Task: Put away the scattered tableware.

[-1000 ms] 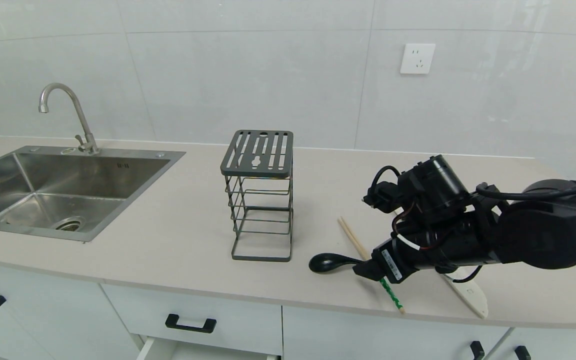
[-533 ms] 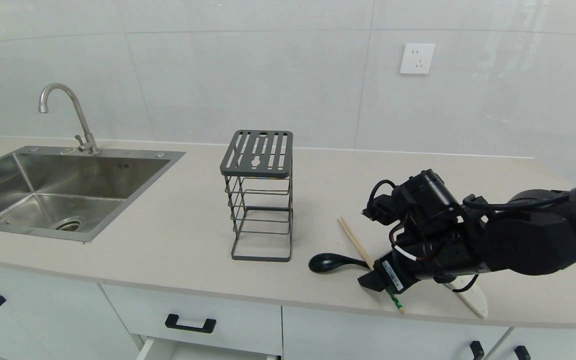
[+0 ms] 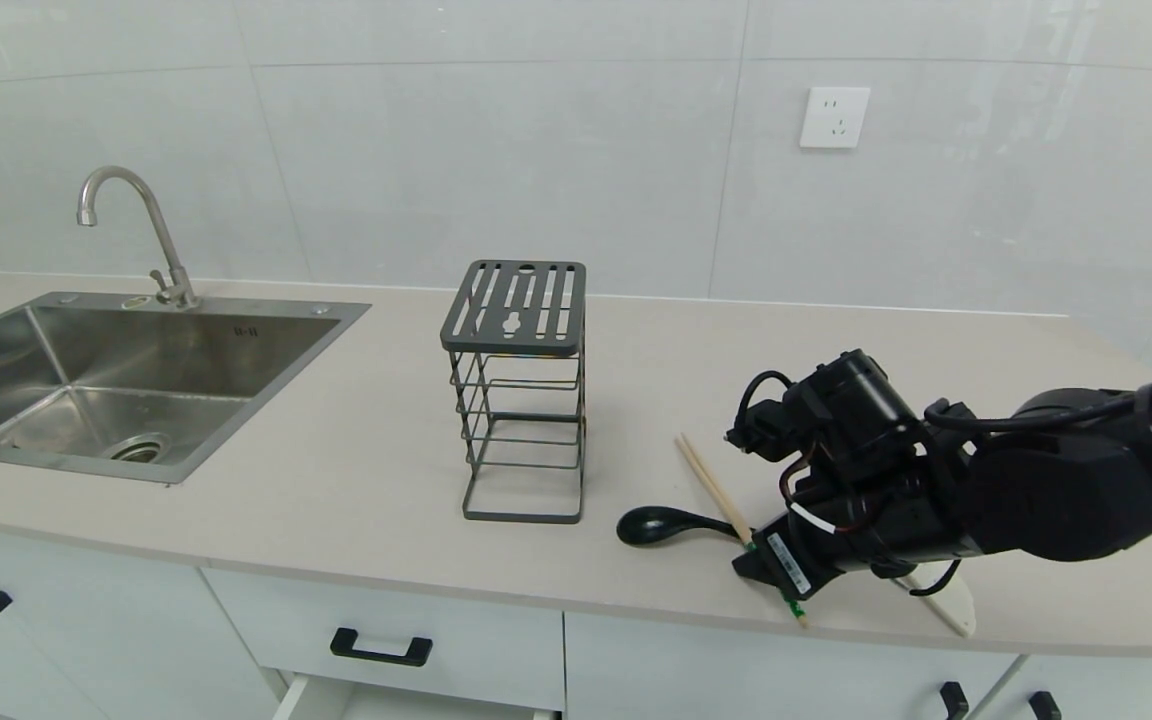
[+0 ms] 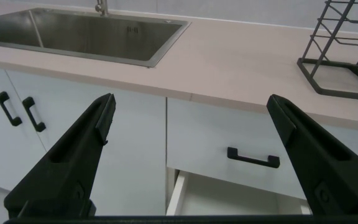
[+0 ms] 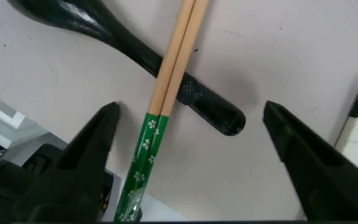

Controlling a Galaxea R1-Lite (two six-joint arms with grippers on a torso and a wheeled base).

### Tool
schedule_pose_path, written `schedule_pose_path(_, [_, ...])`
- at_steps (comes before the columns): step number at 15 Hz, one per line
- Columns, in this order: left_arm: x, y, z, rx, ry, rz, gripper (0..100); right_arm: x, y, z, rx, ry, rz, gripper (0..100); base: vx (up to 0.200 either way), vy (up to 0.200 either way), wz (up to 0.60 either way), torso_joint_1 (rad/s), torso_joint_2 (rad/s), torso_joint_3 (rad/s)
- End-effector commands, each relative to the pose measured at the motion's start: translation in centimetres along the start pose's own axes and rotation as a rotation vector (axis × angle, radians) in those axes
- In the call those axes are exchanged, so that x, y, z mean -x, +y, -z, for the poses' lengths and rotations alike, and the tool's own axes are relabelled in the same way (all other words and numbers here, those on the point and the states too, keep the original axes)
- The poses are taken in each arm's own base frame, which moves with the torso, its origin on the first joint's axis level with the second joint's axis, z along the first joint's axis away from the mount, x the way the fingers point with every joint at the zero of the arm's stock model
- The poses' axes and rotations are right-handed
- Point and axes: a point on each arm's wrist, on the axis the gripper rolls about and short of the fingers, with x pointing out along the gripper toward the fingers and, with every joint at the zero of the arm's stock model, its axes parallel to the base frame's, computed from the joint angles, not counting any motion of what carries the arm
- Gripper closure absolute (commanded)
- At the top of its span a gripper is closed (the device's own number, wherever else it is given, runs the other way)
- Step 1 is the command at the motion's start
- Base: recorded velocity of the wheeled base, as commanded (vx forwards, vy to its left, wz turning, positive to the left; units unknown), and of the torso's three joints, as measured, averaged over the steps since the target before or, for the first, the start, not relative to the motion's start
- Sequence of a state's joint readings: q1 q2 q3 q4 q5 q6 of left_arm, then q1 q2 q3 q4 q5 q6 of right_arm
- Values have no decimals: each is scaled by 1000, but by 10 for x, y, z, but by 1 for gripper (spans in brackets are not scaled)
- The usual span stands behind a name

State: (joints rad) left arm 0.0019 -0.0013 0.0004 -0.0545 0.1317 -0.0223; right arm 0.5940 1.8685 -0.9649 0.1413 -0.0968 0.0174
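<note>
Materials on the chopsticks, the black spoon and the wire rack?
Chopsticks: probably wood or bamboo, with matte tan shafts; the ends are painted green with a white flower pattern.
Black spoon: glossy black with highlights on the bowl; plastic or lacquer, I cannot tell which.
Rack: likely metal, made of thin bent rods under a slotted flat top, with a matte dark grey coating.

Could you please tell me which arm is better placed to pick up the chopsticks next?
Right. The right gripper hangs open directly over the chopsticks, which cross the handle of the black spoon; the left gripper is higher than the counter, facing the cabinets, away from them.
</note>
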Motion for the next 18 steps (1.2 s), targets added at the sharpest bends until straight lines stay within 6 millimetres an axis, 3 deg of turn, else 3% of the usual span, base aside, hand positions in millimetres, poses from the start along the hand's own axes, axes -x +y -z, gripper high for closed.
schedule_pose_path(1, [0,0,0,1,0,0,0,1,0,1,0,-2,0,100,0,0,0,0,0,0])
schedule_pose_path(4, [0,0,0,1,0,-1,0,-1,-2,0,-6,2,7,100,0,0,0,0,0,0])
schedule_pose_path(9, [0,0,0,1,0,0,0,2,-34,-6,-88,-26,95,100,0,0,0,0,0,0])
schedule_pose_path(11, [0,0,0,1,0,-1,0,11,-36,-9,-92,-64,100,100,0,0,0,0,0,0])
schedule_pose_path(14, [0,0,0,1,0,0,0,39,-37,-18,-55,-173,102,100,0,0,0,0,0,0])
schedule_pose_path(17, [0,0,0,-1,0,3,0,68,-24,-7,-6,-237,75,100,0,0,0,0,0,0])
schedule_pose_path(18, [0,0,0,0,2,3,0,77,-19,4,11,-243,60,100,0,0,0,0,0,0])
